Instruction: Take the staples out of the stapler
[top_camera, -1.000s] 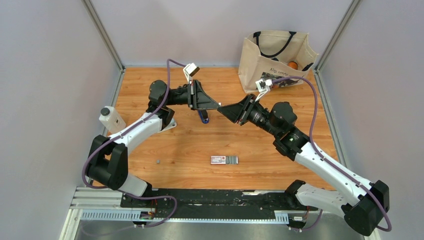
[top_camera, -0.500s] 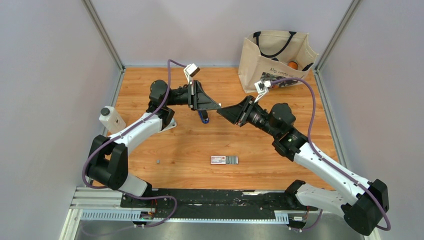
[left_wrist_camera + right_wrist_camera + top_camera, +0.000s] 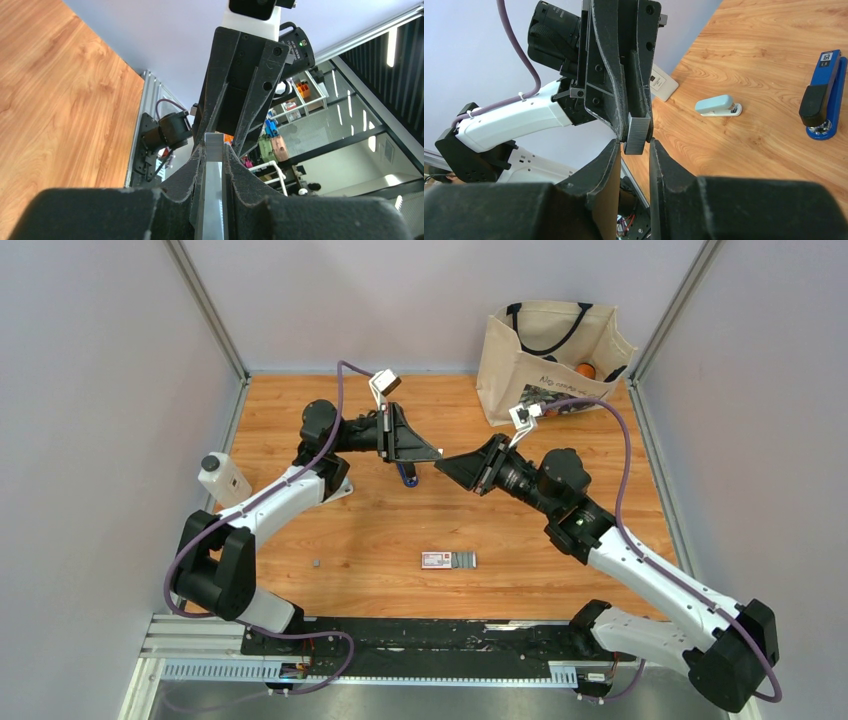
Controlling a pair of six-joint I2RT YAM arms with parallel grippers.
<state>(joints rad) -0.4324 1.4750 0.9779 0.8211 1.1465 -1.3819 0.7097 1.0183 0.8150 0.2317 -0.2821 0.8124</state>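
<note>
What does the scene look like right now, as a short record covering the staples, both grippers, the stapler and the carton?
staples: grey strip, held up between the two grippers
left gripper: shut on the staples
right gripper: closed on the strip's other end
stapler: blue with black top, lying on the table, untouched
carton: red-and-white, flat on the table nearer the arm bases

The staples (image 3: 214,190) end at the fingertips, mid-picture in the left wrist view; the stapler (image 3: 406,477) seems half-hidden overhead.
</note>
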